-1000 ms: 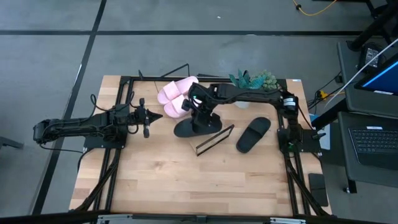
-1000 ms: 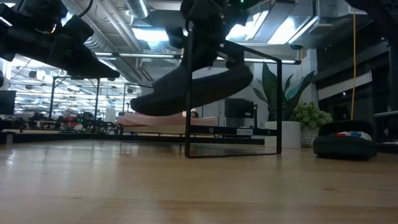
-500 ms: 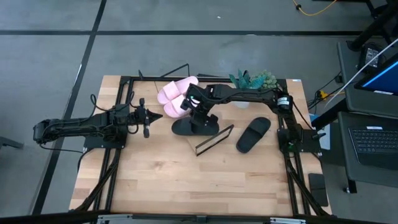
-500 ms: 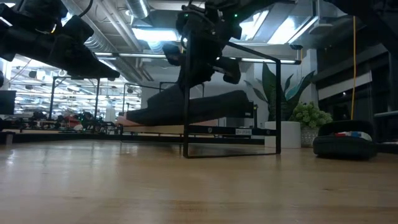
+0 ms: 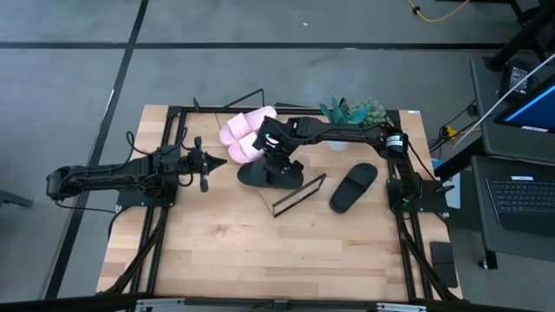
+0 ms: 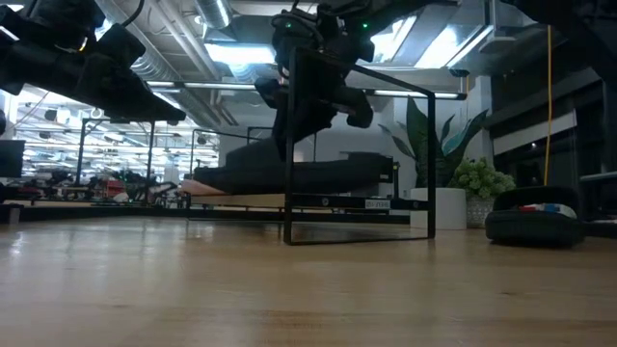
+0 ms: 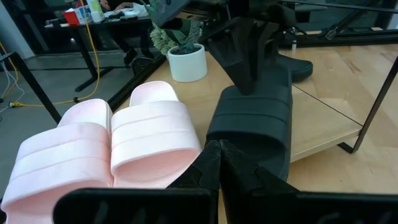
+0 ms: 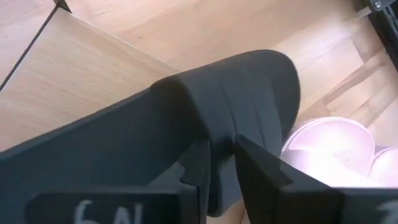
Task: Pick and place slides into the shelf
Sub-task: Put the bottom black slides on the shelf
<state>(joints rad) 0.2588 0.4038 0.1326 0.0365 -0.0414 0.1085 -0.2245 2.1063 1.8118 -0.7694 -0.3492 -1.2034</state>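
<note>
A black slide point(image 5: 260, 173) lies flat on the shelf's slanted light-wood board point(image 8: 74, 81), beside two pale pink slides point(image 5: 243, 134) that rest on the same board. My right gripper point(image 8: 222, 163) reaches in from the table's right and slants down over this slide point(image 8: 236, 93). Its fingers stand a little apart, one on each side of the strap's edge. A second black slide point(image 5: 353, 187) lies sole down on the table right of the shelf. My left gripper point(image 5: 211, 161) waits shut at the table's left, pointing at the slides and touching nothing. My right gripper's fingers point(image 8: 199, 168) stand either side of the black slide's strap edge point(image 8: 221, 146), coming from above at a slant. I cannot tell whether they touch it. The slide lies level with its sole on the shelf board.
The shelf's thin black wire frame point(image 5: 299, 192) rises around the board, with an upright bar point(image 6: 286, 145) close to my right gripper. A potted plant point(image 5: 351, 113) stands at the far edge, behind the right arm. Bare tabletop spreads across the near half.
My right gripper has sunk toward the shelf with the black slide and rolled at the wrist. The slide hung tilted above the board a second ago; now it lies level on the board next to the pink slides.
</note>
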